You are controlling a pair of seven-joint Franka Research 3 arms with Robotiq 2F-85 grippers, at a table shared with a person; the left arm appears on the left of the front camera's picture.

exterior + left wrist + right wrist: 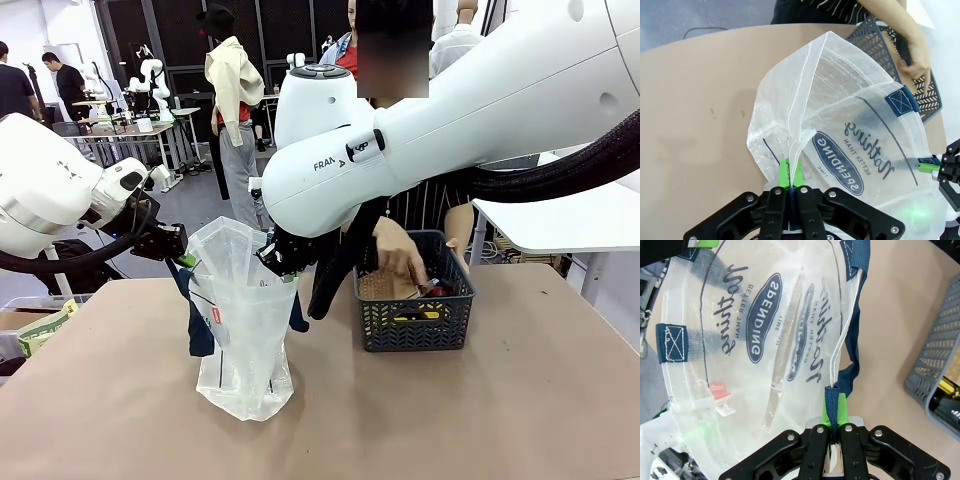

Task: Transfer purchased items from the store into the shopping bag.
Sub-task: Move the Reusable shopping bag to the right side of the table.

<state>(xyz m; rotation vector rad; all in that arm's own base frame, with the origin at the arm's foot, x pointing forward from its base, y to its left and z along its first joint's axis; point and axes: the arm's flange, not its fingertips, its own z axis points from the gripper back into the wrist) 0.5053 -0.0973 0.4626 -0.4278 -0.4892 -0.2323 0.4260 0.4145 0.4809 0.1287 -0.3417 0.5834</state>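
The clear shopping bag (pixel 245 335) stands on the table, held open at its rim from both sides. My left gripper (pixel 183 258) is shut on the bag's left edge, and my right gripper (pixel 282 262) is shut on its right edge by the navy strap. In the left wrist view the left gripper (pixel 790 172) pinches the bag (pixel 850 125). In the right wrist view the right gripper (pixel 834 415) pinches the bag (pixel 755 340) at its strap. A person's hand (pixel 400 255) reaches into the dark basket (pixel 415 338), which holds a brown box (pixel 383 287) and a yellow-and-black pack (pixel 415 316).
The basket (pixel 875 35) sits just right of the bag, with the person's hand (pixel 917 65) inside it. A box with green print (pixel 40 325) lies at the table's left edge. A white table (pixel 570 220) stands behind at the right. Bare brown tabletop (pixel 450 420) lies in front.
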